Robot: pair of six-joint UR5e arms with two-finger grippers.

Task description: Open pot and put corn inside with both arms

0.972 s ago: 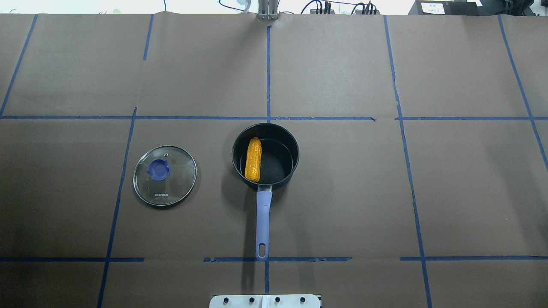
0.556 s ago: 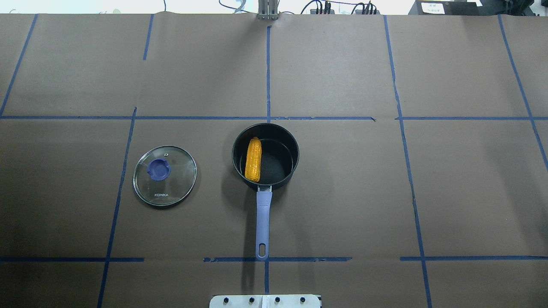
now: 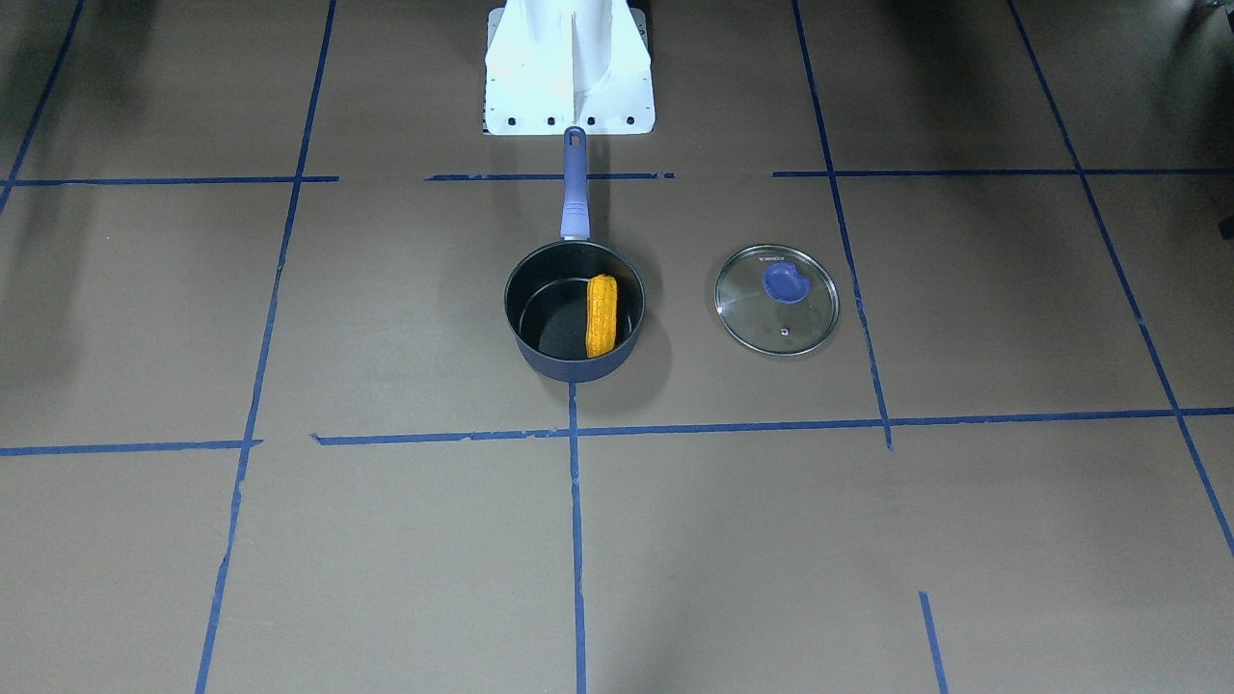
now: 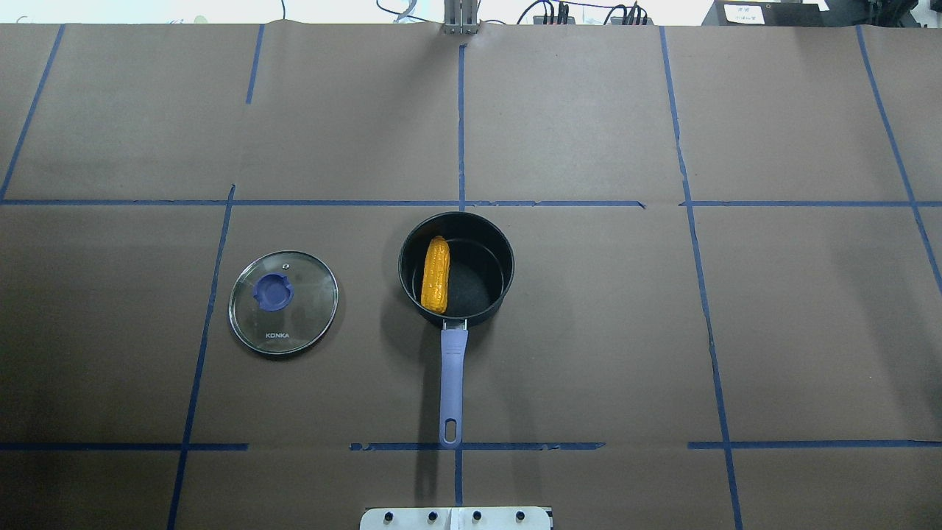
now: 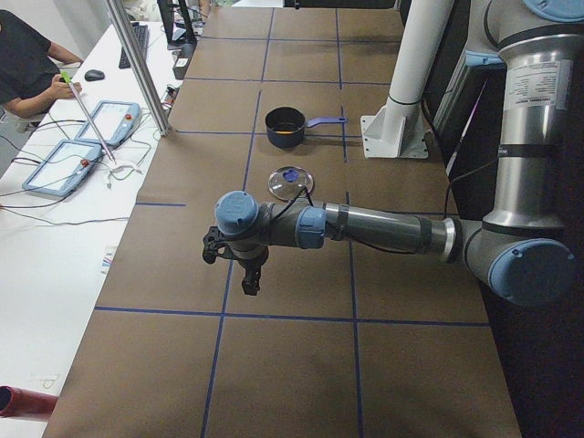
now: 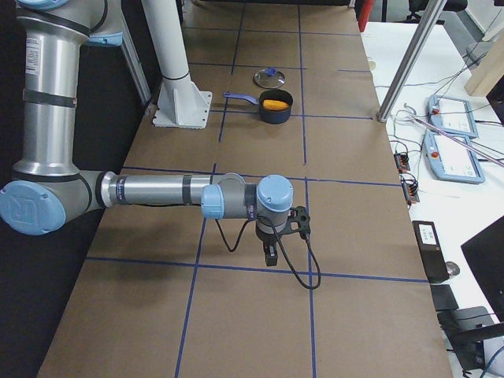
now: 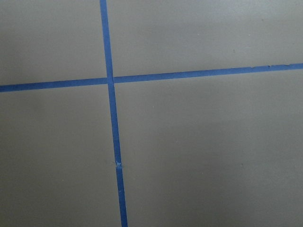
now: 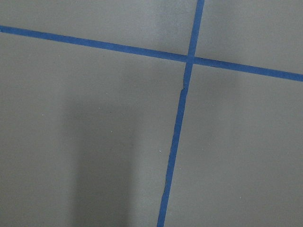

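Note:
The dark navy pot point(image 4: 456, 269) stands open at the table's middle, its purple-blue handle point(image 4: 452, 386) pointing toward the robot base. The orange-yellow corn point(image 4: 435, 274) lies inside it along the left wall; it also shows in the front view point(image 3: 602, 315). The glass lid point(image 4: 283, 302) lies flat on the table, left of the pot. My left gripper point(image 5: 250, 278) hangs over the table far from the pot, seen only in the left side view. My right gripper point(image 6: 270, 253) hangs likewise in the right side view. I cannot tell whether either is open or shut.
Blue tape lines point(image 4: 461, 125) grid the brown table cover. The white base mount point(image 3: 569, 72) stands at the robot's edge. Both wrist views show only bare cover and tape. An operator point(image 5: 27, 64) and tablets point(image 5: 109, 123) are at a side bench.

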